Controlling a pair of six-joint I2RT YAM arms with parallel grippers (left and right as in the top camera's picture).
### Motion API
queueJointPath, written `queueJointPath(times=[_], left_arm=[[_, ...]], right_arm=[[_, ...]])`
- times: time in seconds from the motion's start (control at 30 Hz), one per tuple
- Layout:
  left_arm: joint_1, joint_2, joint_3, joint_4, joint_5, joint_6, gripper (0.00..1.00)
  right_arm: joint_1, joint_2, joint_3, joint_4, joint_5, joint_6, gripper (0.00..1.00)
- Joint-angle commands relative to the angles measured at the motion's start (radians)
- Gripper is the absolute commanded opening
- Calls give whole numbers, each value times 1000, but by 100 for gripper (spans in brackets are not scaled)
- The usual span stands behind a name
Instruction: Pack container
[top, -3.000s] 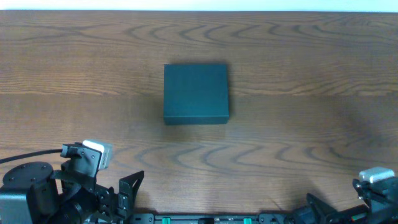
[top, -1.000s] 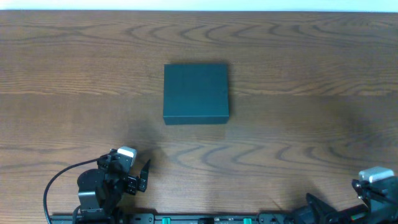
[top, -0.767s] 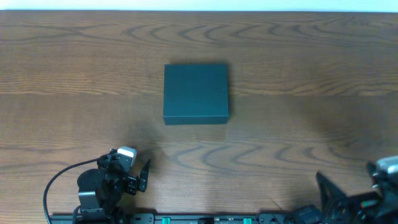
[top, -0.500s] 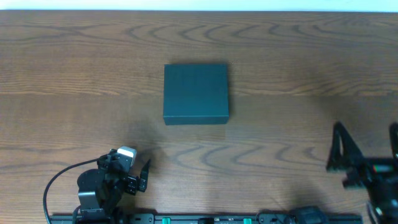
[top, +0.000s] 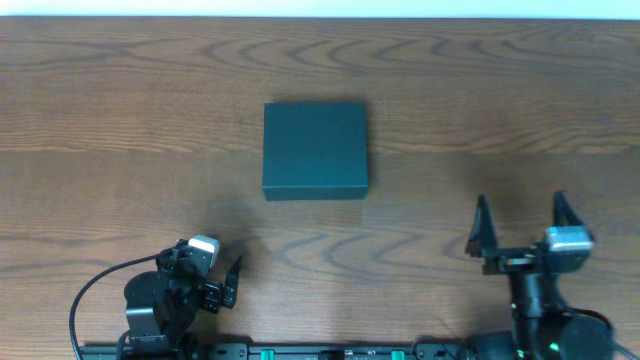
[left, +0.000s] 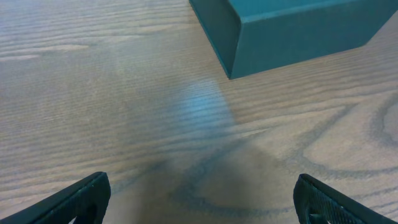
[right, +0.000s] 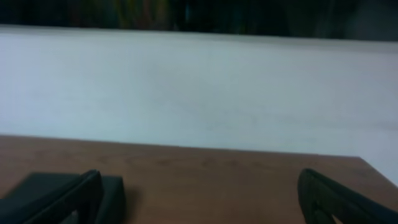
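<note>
The container (top: 315, 148) is a matte dark box, lid shut, at the middle of the wooden table. Its near corner shows in the left wrist view (left: 292, 31). A low dark edge of it shows in the right wrist view (right: 43, 186). My left gripper (top: 225, 285) sits low at the front left, open and empty, fingertips wide apart in its wrist view (left: 202, 202). My right gripper (top: 520, 230) is at the front right, open and empty, fingers pointing toward the far edge; it also shows in its wrist view (right: 199, 199). No snack packets are in view.
The wooden table (top: 120, 120) is bounded by a white wall at the far edge (right: 199, 93). A black cable (top: 95, 290) loops beside the left arm base at the front edge.
The left arm folded down to the front left and stopped. The right arm swung in from the front right corner, lowering slightly and moving toward the far edge with its fingers spread. The container has not moved.
</note>
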Motion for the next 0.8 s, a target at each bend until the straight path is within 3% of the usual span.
queueJointPath(times=[0.0, 0.33, 0.77], left_arm=[[-4, -6, -6, -1, 3, -5, 95], [-4, -6, -6, -1, 3, -5, 95], [-4, -6, -6, -1, 3, -5, 96]], right_arm=[[-8, -55, -87, 60, -4, -64, 99], [-9, -69, -275, 222, -5, -84, 99], [-10, -69, -366, 225, -5, -84, 99]])
